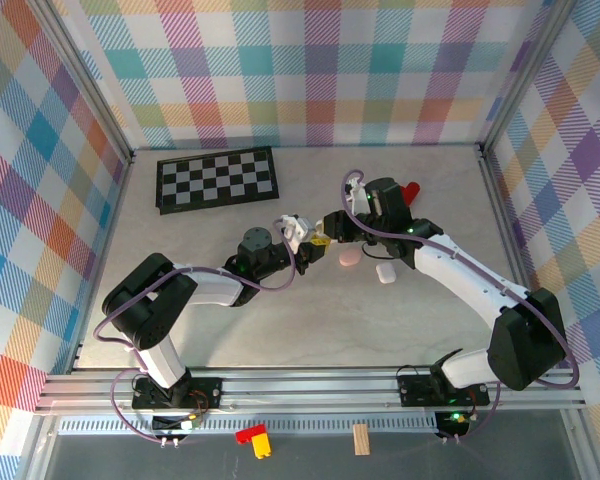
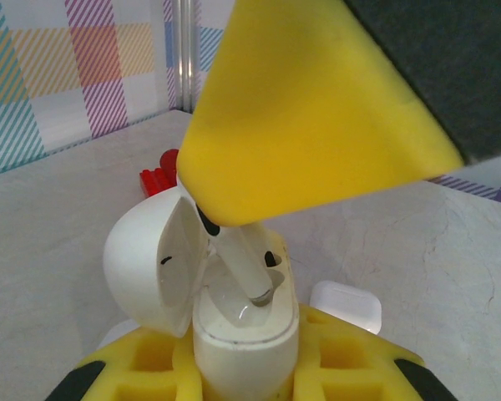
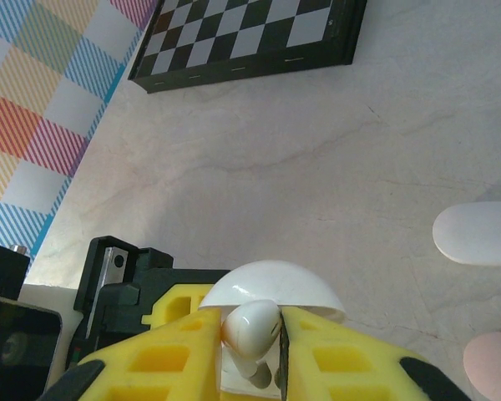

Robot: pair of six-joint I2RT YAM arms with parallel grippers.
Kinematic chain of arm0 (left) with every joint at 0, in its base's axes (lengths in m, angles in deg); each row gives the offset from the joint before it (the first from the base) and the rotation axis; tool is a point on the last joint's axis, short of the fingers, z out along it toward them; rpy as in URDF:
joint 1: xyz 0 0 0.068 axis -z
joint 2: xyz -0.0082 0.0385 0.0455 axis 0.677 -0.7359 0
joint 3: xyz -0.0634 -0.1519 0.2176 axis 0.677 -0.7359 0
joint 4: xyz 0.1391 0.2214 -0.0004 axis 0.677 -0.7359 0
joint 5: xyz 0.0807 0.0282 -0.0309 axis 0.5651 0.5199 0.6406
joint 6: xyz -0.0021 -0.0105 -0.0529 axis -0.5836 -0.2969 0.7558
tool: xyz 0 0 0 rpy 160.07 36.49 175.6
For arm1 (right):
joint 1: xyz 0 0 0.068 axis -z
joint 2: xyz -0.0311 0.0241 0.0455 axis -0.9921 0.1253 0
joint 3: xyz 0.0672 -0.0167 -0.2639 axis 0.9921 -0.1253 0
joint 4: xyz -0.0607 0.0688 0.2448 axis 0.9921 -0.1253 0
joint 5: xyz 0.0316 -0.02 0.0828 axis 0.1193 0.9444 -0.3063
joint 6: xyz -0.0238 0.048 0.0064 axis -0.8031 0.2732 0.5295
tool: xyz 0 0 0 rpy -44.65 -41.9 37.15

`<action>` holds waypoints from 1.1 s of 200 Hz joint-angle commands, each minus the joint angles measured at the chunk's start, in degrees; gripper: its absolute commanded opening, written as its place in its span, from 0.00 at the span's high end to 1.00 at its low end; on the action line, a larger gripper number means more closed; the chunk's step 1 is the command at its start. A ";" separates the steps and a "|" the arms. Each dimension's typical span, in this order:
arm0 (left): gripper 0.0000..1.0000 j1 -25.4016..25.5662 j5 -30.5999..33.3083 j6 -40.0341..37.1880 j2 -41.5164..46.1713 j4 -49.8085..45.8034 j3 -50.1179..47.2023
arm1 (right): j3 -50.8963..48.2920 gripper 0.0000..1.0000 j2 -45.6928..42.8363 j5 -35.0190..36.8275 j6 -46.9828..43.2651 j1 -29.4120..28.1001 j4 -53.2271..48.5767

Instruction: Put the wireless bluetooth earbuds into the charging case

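Earbud (image 2: pixel 244 266) sits right over the open case (image 2: pixel 246 342). It's small and glossy white, with a rounded head carrying dark spots and a short stem ending in a silvery tip. Your right gripper (image 3: pixel 252 334) has it pinched by the head between the yellow pads. Its long axis stands near upright, a little tilted: head up, stem down, tip just inside the case's mouth. Whether it's seated, you can't tell. Your left gripper (image 2: pixel 246 372) is clamped on the case body, lid (image 2: pixel 146 267) standing open to one side. On the table (image 1: pixel 300 330) nearby lie a white case (image 3: pixel 476 234) and a pink case (image 3: pixel 494 363), with a chessboard (image 1: pixel 217 178) farther back.
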 commanded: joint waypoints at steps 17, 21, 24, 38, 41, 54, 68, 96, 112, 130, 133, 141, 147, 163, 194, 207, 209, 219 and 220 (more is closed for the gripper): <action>0.98 0.57 -0.44 1.13 0.54 3.35 1.86 | -0.98 0.77 -2.00 1.30 -1.68 0.45 0.80; 0.98 0.52 -0.34 1.13 0.57 3.44 1.85 | -1.00 0.77 -2.11 1.35 -1.72 0.45 0.80; 0.98 0.56 -0.25 1.13 0.62 3.44 1.80 | -0.99 0.77 -2.13 1.36 -1.69 0.50 0.76; 0.98 0.57 -0.24 1.13 0.59 3.40 1.75 | -0.83 0.77 -2.23 1.47 -1.94 0.42 0.26; 0.98 0.57 -0.16 1.13 0.56 3.36 1.77 | -0.81 0.77 -2.23 1.45 -1.95 0.39 0.22; 0.98 0.52 0.19 1.21 0.57 3.18 1.76 | -0.90 0.77 -2.38 1.54 -2.04 0.42 0.17; 0.98 0.57 0.54 1.32 0.61 3.21 1.80 | -0.97 0.77 -2.49 1.54 -2.27 0.37 0.10; 0.98 0.56 0.71 2.16 0.99 3.10 1.93 | -1.40 0.77 -2.47 1.45 -2.31 0.37 0.01; 0.98 0.56 1.28 2.31 1.14 3.01 1.93 | -1.58 0.77 -2.71 1.54 -2.28 0.36 0.10; 0.98 0.57 2.51 2.84 1.43 2.50 2.10 | -1.69 0.77 -2.75 1.45 -2.29 0.28 0.04; 0.98 0.55 2.71 2.90 1.51 2.41 2.19 | -1.73 0.77 -2.71 1.45 -2.25 0.28 0.04; 0.98 0.57 3.17 3.21 1.62 2.21 2.25 | -1.86 0.77 -2.67 1.45 -2.26 0.22 -0.03; 0.98 0.57 3.36 3.30 1.83 2.17 2.27 | -2.00 0.76 -2.58 1.45 -2.37 0.20 -0.13; 0.98 0.52 3.55 3.64 2.10 2.12 2.37 | -2.29 0.76 -2.23 1.21 -2.22 0.20 -0.10; 0.98 0.57 3.47 3.92 2.51 1.86 2.63 | -2.56 0.76 -1.95 0.88 -1.95 -0.41 0.25; 0.98 0.57 2.99 3.78 2.45 1.93 2.61 | -2.34 0.75 -1.70 0.71 -1.77 -0.51 0.14; 0.98 0.57 2.92 3.77 2.44 1.94 2.63 | -2.32 0.75 -1.70 0.63 -1.82 -0.55 0.17; 0.98 0.57 2.39 3.68 2.35 2.00 2.61 | -2.01 0.74 -1.61 0.12 -1.71 -0.55 0.23; 0.98 0.57 2.35 3.63 2.35 2.02 2.62 | -1.98 0.74 -1.61 0.04 -1.70 -0.62 0.24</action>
